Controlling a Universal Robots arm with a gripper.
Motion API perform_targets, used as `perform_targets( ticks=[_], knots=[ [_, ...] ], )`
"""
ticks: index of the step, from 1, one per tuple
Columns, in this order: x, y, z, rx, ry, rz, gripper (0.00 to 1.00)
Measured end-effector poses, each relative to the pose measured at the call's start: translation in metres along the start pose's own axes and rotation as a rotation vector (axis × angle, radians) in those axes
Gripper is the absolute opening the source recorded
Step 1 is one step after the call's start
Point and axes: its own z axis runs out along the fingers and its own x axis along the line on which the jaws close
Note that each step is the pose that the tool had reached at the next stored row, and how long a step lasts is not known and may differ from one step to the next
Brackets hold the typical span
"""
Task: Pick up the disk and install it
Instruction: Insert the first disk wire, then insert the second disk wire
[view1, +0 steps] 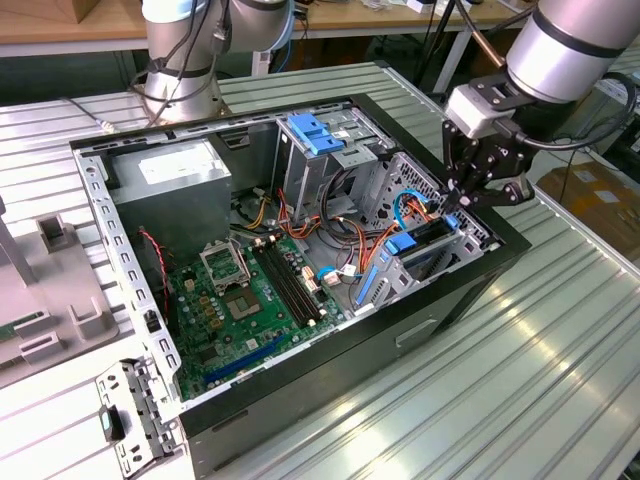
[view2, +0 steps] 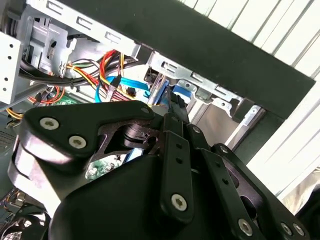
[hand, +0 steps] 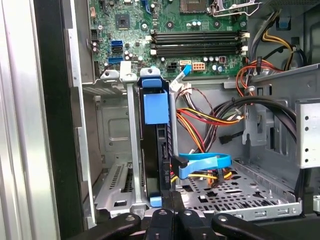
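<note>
First wrist view: disk (hand: 159, 145) upright in bay, no legible writing.

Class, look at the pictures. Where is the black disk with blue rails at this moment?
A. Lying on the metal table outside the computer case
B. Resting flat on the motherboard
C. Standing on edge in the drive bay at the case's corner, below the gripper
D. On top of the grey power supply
C: the disk stands on edge in the metal bay at the case corner, with the gripper just above it.

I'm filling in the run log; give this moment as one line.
pincer: above disk | disk: upright in drive bay, blue tab visible | grip: shut | case: open
</note>
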Motion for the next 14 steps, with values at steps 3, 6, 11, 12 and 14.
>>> perform_targets(
  ticks=[3, 6, 11, 12, 14],
  knots=[
    [-0.0005, -0.0031, -0.0044, -0.0003, 0.0001, 0.0, 0.11],
    [-0.0012, -0.0071, -0.0098, -0.0009, -0.0008, 0.0, 0.11],
    [-0.0013, -0.0074, -0.0105, -0.0008, -0.0008, 0.0, 0.11],
    [-0.0012, -0.0074, -0.0106, -0.0008, -0.0008, 0.0, 0.11],
    [-0.0013, -0.0074, -0.0106, -0.0009, -0.0009, 0.0, 0.11]
  ],
)
